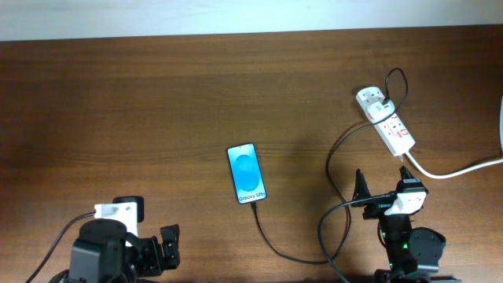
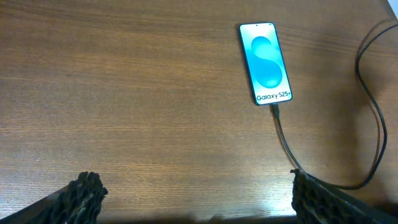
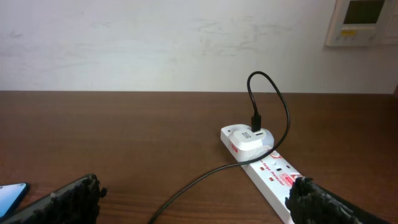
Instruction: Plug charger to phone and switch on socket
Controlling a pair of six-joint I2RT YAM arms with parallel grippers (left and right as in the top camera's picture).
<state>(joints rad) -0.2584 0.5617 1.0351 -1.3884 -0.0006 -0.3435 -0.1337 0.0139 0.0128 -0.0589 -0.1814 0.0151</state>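
Note:
The phone (image 1: 247,173) lies mid-table, blue screen lit. The black charger cable (image 1: 271,236) runs from the phone's near end, loops right and rises to a white adapter (image 1: 380,106) in the socket (image 1: 393,130), a white power strip with red switches. In the left wrist view the connector tip sits in the phone (image 2: 267,62) and the cable (image 2: 283,134) trails toward my right finger. My left gripper (image 1: 167,245) (image 2: 199,208) is open and empty, near the phone. My right gripper (image 1: 383,185) (image 3: 199,208) is open and empty just short of the socket (image 3: 273,174), cable (image 3: 205,180) on the table.
The socket's thick white cord (image 1: 456,171) runs off to the right edge. A white wall borders the table's far side, with a wall panel (image 3: 364,22) on it. A corner of the phone (image 3: 9,196) shows in the right wrist view.

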